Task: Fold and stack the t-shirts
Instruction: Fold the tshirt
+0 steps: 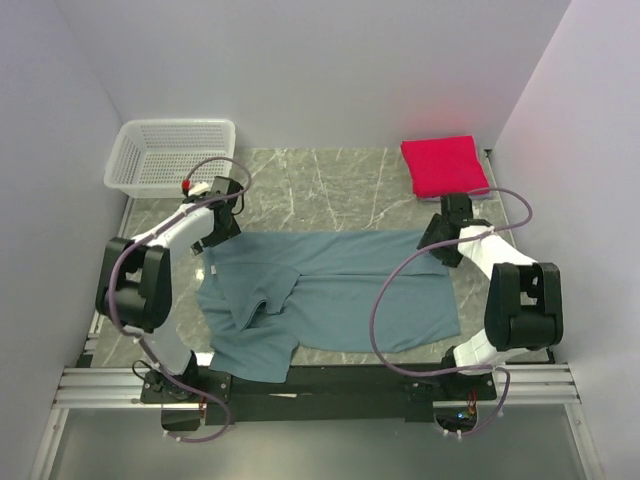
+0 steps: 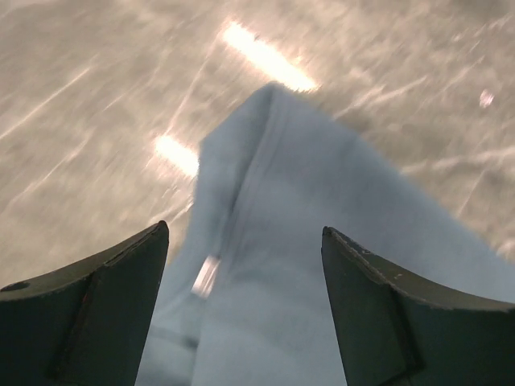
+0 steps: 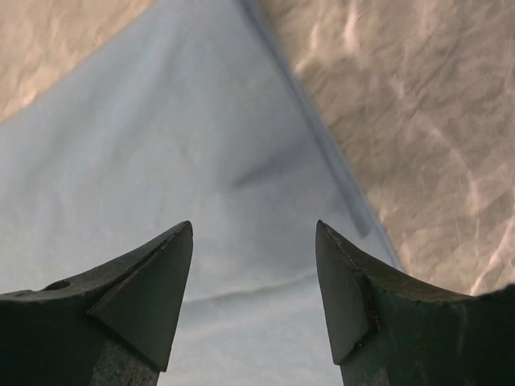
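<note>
Top view: the teal t-shirt [image 1: 340, 290] lies spread mostly flat across the middle of the table [image 1: 330, 185]. Its sleeve end on the left side is bunched and flopped over toward the near edge. The left gripper [image 1: 222, 215] sits over the shirt's far-left corner and the right gripper [image 1: 440, 240] over the far-right one, which looks like the setup for working one edge with both arms. The pink t-shirt [image 1: 445, 165] is already a neat folded square in the far-right corner, probably where the stack goes. A white mesh basket [image 1: 170, 155] sits in the far-left corner.

Left wrist: it's blurry, but the claw is clearly spread wide with nothing pinched. A soft, matte, hemmed corner of the shirt pokes up between the dark fingers [image 2: 105, 297], against the glossy marble-look top.

Right wrist: this claw is open too, gripping nothing. Smooth cloth with one shallow crease lies under it, and the stitched hem runs diagonally off to the right.
</note>
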Available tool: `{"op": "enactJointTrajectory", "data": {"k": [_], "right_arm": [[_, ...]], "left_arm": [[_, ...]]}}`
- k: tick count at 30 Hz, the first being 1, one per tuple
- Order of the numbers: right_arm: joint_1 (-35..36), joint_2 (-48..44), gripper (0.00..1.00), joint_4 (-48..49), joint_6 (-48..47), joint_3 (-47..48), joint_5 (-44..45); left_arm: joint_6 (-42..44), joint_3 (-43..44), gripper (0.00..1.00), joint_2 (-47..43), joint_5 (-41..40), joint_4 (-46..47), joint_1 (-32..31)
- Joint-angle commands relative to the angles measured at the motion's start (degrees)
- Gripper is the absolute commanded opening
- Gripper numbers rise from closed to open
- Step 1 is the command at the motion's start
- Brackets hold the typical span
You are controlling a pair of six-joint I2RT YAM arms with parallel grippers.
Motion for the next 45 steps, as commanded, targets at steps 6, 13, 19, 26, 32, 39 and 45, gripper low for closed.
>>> {"op": "enactJointTrajectory", "data": {"k": [6, 13, 19, 26, 32, 39, 45], "right_arm": [[-7.16, 3.50, 0.66, 8.52, -0.85, 6.94, -3.02], [-8.57, 9.39, 0.64, 8.36, -8.58, 13.35, -4.78], [-9.10, 14.83, 0.63, 6.78, -13.07, 17.57, -9.78], [-9.28, 18.09, 0.59, 4.76, -17.10, 18.19, -13.92], [-9.45, 19.41, 0.57, 4.05, -18.43, 17.92, -12.87], [-9.37, 22.31, 0.42, 3.09, -19.75, 19.68, -14.01], [-9.37, 24.24, 0.18, 2.21, -20.89, 21.35, -15.60]], "left_arm": [[8.49, 4.91, 0.78, 8.27, 10.58, 12.79, 6.06], [9.98, 3.24, 0.67, 9.42, 13.57, 16.39, 8.44], [10.86, 3.33, 0.66, 10.56, 14.63, 15.78, 8.70], [11.21, 3.42, 0.62, 12.14, 14.01, 14.63, 8.70], [11.04, 3.24, 0.50, 13.46, 13.40, 13.85, 8.79], [10.77, 3.42, 0.36, 15.04, 12.34, 13.14, 8.96], [10.86, 4.03, 0.20, 16.45, 11.90, 12.53, 9.05]]}}
